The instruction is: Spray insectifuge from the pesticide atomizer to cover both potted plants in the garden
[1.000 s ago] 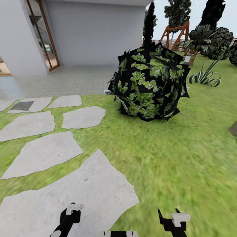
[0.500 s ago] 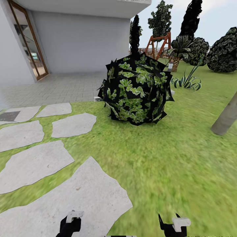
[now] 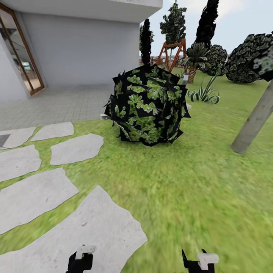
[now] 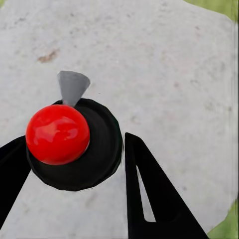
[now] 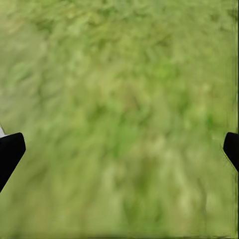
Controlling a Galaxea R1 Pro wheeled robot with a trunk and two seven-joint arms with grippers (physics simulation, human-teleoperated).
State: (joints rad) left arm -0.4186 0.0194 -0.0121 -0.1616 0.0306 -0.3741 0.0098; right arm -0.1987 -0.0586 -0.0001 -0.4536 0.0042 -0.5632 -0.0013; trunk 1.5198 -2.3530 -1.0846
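Panned right since a second ago: the whole head view has slid left, so that is my camera turning, not the garden shifting. Doorway and house wall (image 3: 83,49) sit further toward the left edge, and a slanted tree trunk (image 3: 252,123) has come in at the right edge.

- Stepping stones (image 3: 94,231) run along the lawn's left side; the nearest slab lies under my left gripper (image 3: 81,258).
- Left wrist view: a round dark body with a red knob (image 4: 57,133) and a grey spout sits between the two fingers, both touching it. I take it for the pesticide atomizer (image 4: 79,159) seen end-on, pinched and carried low for the drive.
- Middle of the lawn (image 3: 182,182): a big dark leafy bush (image 3: 146,106), well ahead. Too large to be a target.
- Right gripper (image 3: 199,259) hangs over bare grass, fingers spread wide, nothing between them. I judge it kept free as a spare hand.

Pickup looks done; spraying not begun. I reckon the turn is a search for the potted plants.
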